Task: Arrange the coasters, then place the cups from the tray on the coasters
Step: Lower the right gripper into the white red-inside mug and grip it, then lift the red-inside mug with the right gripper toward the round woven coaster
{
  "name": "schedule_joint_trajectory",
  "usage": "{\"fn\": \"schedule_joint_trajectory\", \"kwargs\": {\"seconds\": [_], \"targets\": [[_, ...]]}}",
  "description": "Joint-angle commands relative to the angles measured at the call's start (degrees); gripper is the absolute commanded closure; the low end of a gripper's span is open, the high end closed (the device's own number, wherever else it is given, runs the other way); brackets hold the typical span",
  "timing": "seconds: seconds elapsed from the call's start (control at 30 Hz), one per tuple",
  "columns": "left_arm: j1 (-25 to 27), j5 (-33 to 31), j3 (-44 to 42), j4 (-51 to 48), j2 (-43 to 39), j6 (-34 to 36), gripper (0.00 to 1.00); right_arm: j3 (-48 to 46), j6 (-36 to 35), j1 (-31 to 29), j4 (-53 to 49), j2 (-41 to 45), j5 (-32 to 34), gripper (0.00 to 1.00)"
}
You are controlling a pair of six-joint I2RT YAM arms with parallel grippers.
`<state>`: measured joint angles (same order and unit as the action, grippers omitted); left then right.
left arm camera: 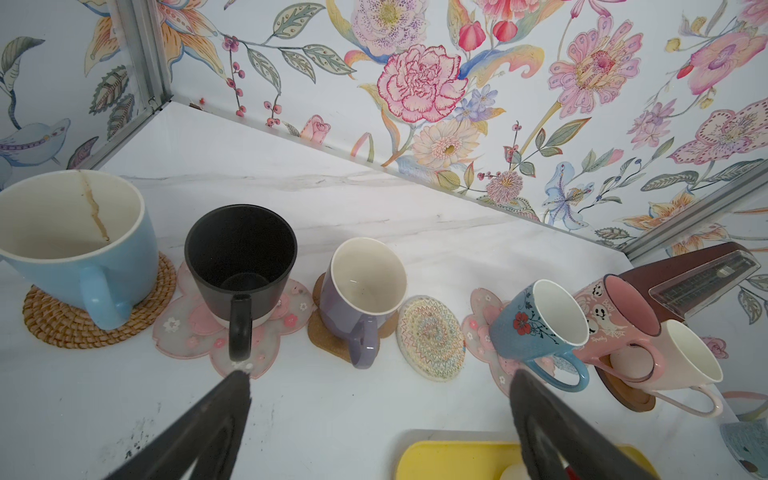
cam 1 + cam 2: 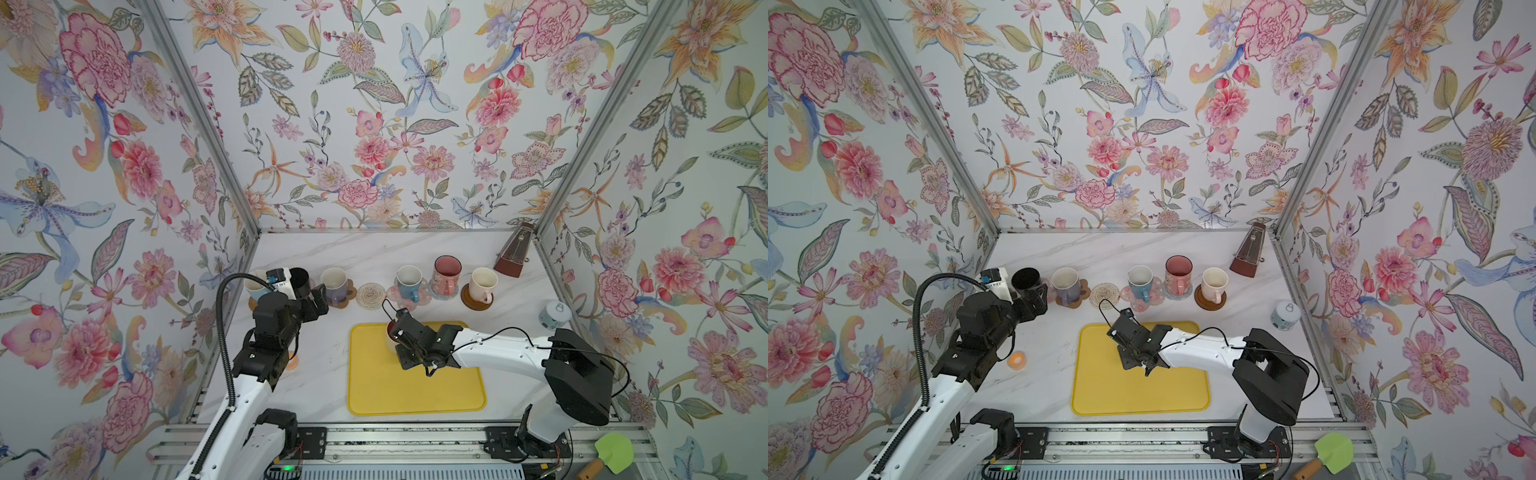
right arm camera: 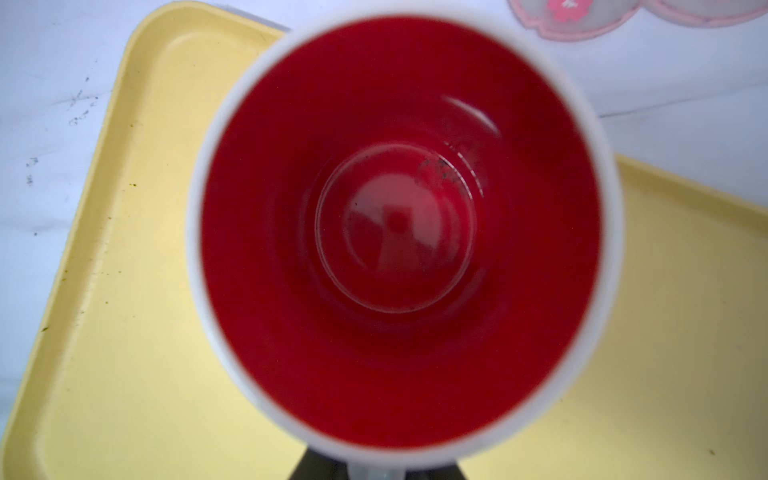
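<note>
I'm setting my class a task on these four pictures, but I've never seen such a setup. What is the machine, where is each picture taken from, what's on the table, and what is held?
It is a robot with two arms, each ending in a two-fingered gripper. Two pictures look down from above; two come from cameras on the wrists. On the marble table six mugs stand on coasters; one woven round coaster is bare. The left gripper is open and holds nothing. The right gripper is shut on the white mug with red inside, over the yellow tray.
</note>
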<state>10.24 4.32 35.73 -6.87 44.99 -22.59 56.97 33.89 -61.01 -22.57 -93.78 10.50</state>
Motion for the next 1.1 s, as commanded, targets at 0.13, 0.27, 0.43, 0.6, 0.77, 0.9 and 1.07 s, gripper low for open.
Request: {"fn": "schedule_joint_trajectory", "kwargs": {"seconds": [0.13, 0.27, 0.43, 0.6, 0.77, 0.9, 1.07], "targets": [[-0.3, 0.8, -1.0, -0.7, -0.4, -0.6, 0.01, 1.4, -0.6, -0.6, -2.8, 1.0, 0.0, 1.00], [-0.4, 0.8, -1.2, -0.5, -0.6, -0.7, 0.01, 3.3, -1.2, -0.6, -4.6, 2.5, 0.7, 1.00], [-0.4, 1.0, -1.7, -0.5, -1.1, -0.6, 0.01, 7.3, -2.7, -0.4, -7.6, 3.6, 1.5, 1.00], [-0.4, 0.8, -2.1, -0.3, -1.9, -0.6, 0.01, 10.8, -3.6, 0.1, -8.7, 3.4, 1.8, 1.00], [-0.4, 0.4, -2.5, 0.0, -2.5, -0.5, 0.01, 16.7, -5.6, 2.6, -8.7, -0.2, 2.0, 1.00], [-0.4, -0.1, -2.9, 0.0, -3.1, -0.6, 0.01, 22.0, -8.2, 4.9, -8.5, -3.7, 2.4, 1.00], [-0.4, -0.7, -3.5, 0.6, -3.7, -0.4, 0.01, 26.0, -9.6, 8.6, -6.2, -8.2, -0.4, 1.00]]}}
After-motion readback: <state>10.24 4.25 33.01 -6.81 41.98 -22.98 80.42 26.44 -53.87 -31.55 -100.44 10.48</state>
